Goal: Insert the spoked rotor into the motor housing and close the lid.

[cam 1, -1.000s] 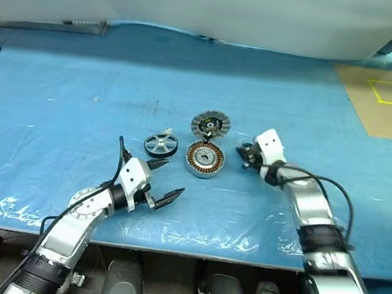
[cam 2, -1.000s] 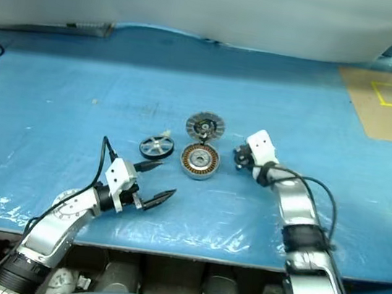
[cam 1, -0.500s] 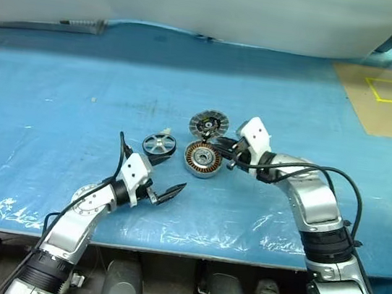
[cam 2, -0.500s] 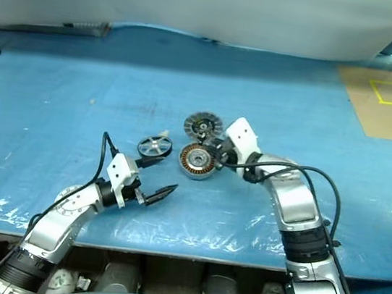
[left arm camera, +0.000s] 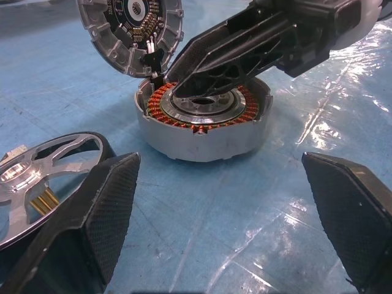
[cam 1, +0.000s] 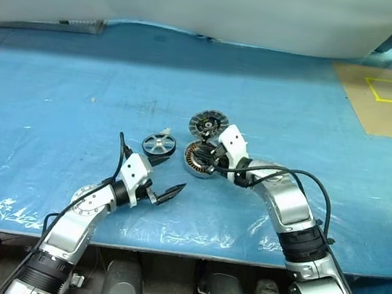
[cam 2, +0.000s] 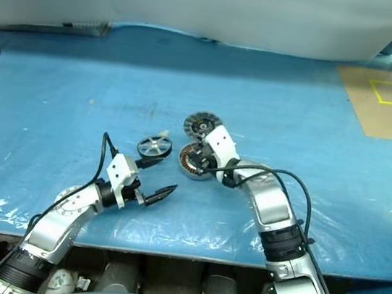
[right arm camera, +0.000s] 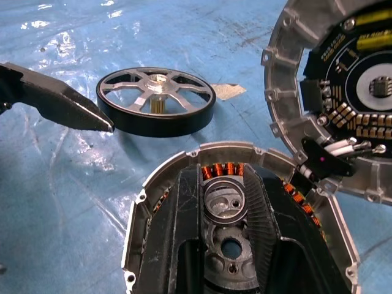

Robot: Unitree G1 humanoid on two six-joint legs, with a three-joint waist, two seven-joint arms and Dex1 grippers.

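Over the motor housing (cam 1: 199,158) the right gripper (left arm camera: 184,82) reaches in from the robot's right, its two black fingers nearly together with only a narrow gap between them. In the right wrist view their tips sit above the housing's central steel hub, inside the ring of copper windings; whether they touch the hub I cannot tell, and a small metal ring is clamped between them. The lid (cam 1: 208,124) stands tilted open just behind the housing, tethered to it by short wires at the rim, its circuit side facing the cup.

To the robot's left the left gripper (cam 1: 166,178) hovers level just above the blue table cover (cam 1: 57,98) with its fingers spread wide and empty. One fingertip lies close beside the spoked rotor (cam 1: 159,144), which rests flat on the cover just left of the housing, apart from it.

The rotor is not yet picked up, so the insertion step has barely begun; the right arm seems to be bringing the small metal ring to the housing's hub. The next move probably calls for the left fingers to close on the rotor's rim, and for the right gripper to clear the cup so the rotor can drop squarely onto the hub without snagging the lid wires.
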